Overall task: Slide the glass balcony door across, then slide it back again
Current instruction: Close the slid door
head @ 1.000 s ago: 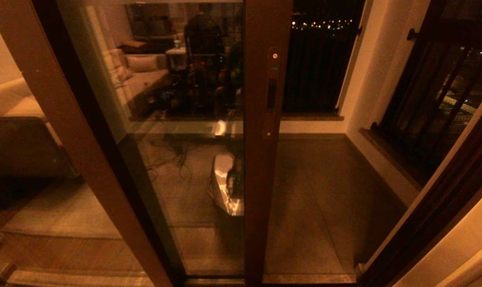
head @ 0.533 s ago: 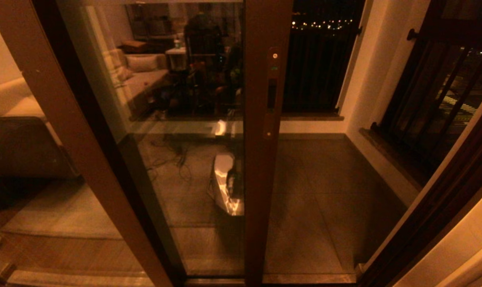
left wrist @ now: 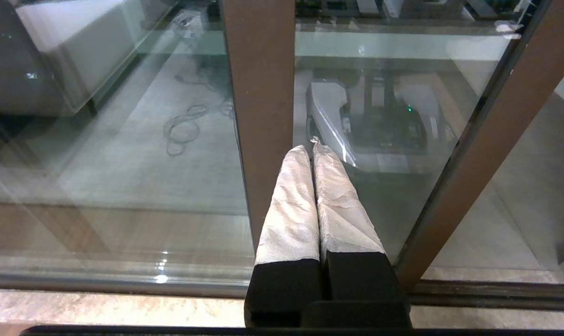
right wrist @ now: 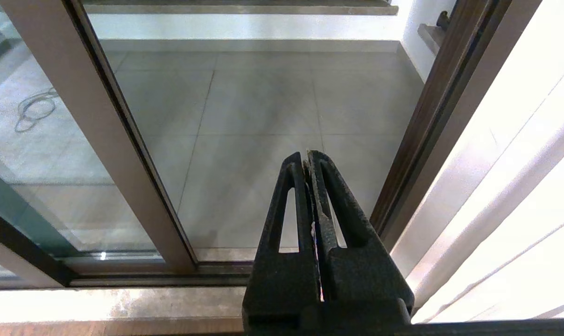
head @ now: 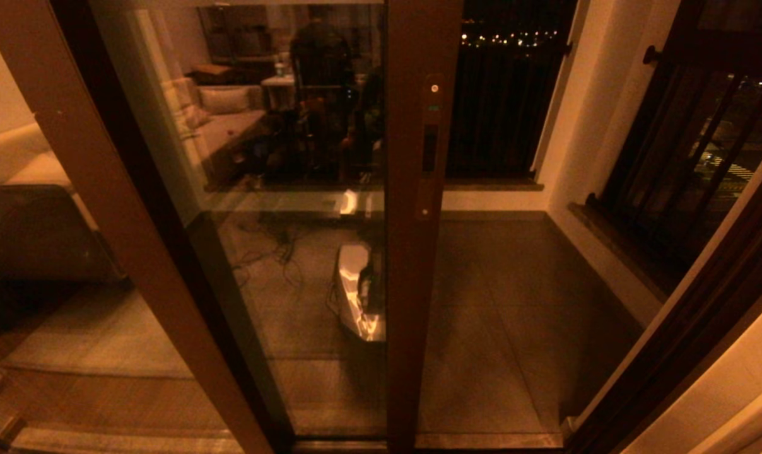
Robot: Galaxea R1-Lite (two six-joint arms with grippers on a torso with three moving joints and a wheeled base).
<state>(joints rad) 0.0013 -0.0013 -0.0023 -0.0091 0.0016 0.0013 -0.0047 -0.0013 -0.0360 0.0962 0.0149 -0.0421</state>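
The glass balcony door [head: 293,189] stands partly slid across. Its brown upright edge [head: 419,252] with the slim handle plate [head: 429,148] is in the middle of the head view, and an open gap onto the balcony floor [head: 501,302] lies to its right. Neither gripper shows in the head view. My left gripper [left wrist: 310,145], fingers wrapped in white tape, is shut and empty, low down and pointing at the door's glass [left wrist: 394,196]. My right gripper [right wrist: 306,156] is shut and empty, pointing at the floor tiles in the open gap, right of the door's edge [right wrist: 100,140].
A second brown-framed pane [head: 116,189] stands to the left. Black railings [head: 501,107] [head: 690,157] bound the balcony. The dark door jamb [right wrist: 426,116] and a pale curtain [right wrist: 520,163] are on the right. The floor track [right wrist: 170,275] runs below the door.
The door stands where it was. Only the reflections in its glass have shifted slightly.
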